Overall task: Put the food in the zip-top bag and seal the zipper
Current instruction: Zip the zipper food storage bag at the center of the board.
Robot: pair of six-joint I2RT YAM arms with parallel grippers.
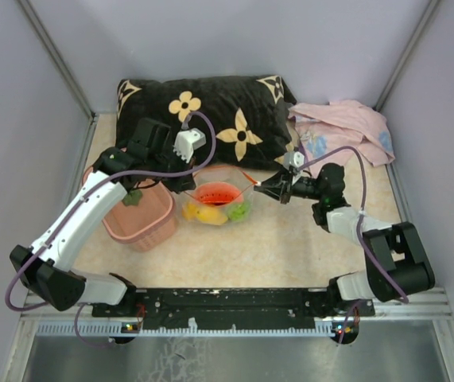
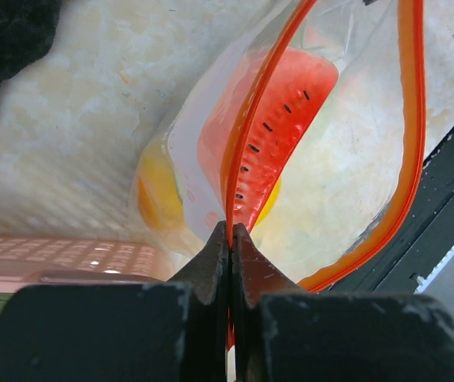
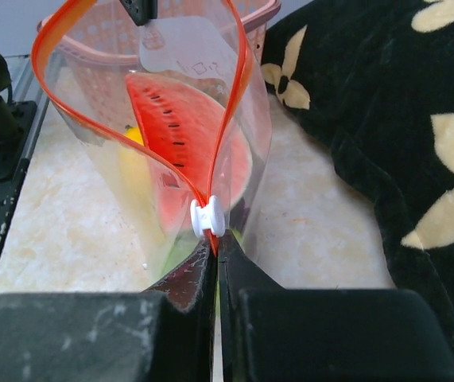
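Note:
The clear zip-top bag [image 1: 217, 203] hangs between my two grippers over the table's middle, its mouth open in a loop. Inside are a red watermelon slice [image 1: 215, 193], yellow pieces [image 1: 204, 213] and a green piece [image 1: 239, 210]. My left gripper [image 1: 187, 185] is shut on the left end of the red-orange zipper [image 2: 246, 119]. My right gripper [image 1: 260, 188] is shut on the zipper's right end [image 3: 225, 119], just behind the white slider [image 3: 208, 218]. The watermelon slice also shows in the left wrist view [image 2: 278, 135] and the right wrist view [image 3: 179, 135].
A pink basket [image 1: 141, 216] with a green piece [image 1: 133, 197] stands left of the bag, under my left arm. A black flowered pillow [image 1: 211, 119] lies behind. A pink cloth [image 1: 346, 127] lies at the back right. The black base rail [image 1: 234, 302] runs along the front.

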